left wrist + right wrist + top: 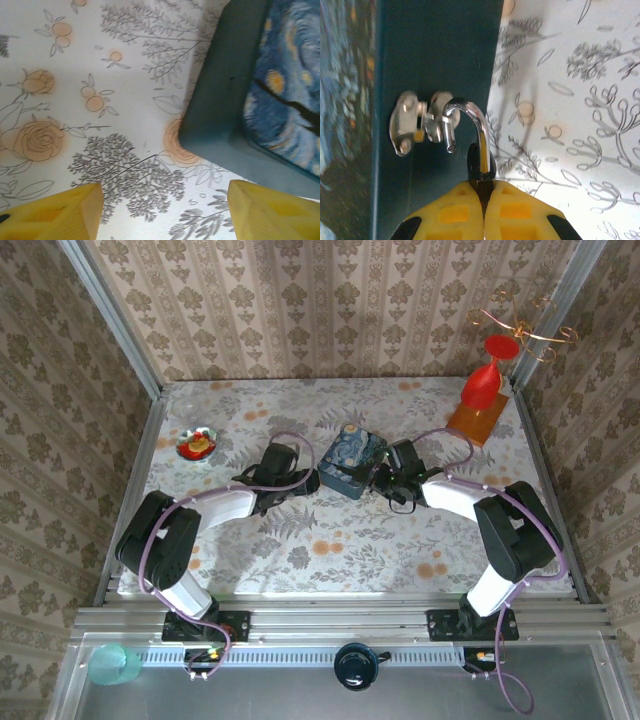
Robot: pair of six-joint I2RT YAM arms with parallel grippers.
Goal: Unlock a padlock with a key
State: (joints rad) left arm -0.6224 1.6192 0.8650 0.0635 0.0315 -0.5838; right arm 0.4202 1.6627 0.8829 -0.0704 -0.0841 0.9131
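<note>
Yellow fingertips of the right claw [482, 192] are pressing together on the small dark body of the padlock [479, 160], gripping it against the dark side wall of the blue tin [440, 50]. The padlock's silvery shackle [470, 107] is arching away from the body with its free end out of the body, right by the metal hasp [407, 122] on the tin; whether it is hooking through the hasp's loop I cannot tell. In the overhead view the right arm [460, 498] is folding at the elbow near the tabletop's [330, 540] right edge and is reaching inward and low toward the tin's right side. The left arm [215, 505] is mirroring it, elbow out to the left, forearm pointing at the tin's left corner. The left claw [162, 212] is standing released, its yellow fingers [55, 215] spread wide over the flower-printed tabletop, holding nothing, with the tin's corner just ahead of it. The tin's lid is showing swirling blue and yellow paintwork.
</note>
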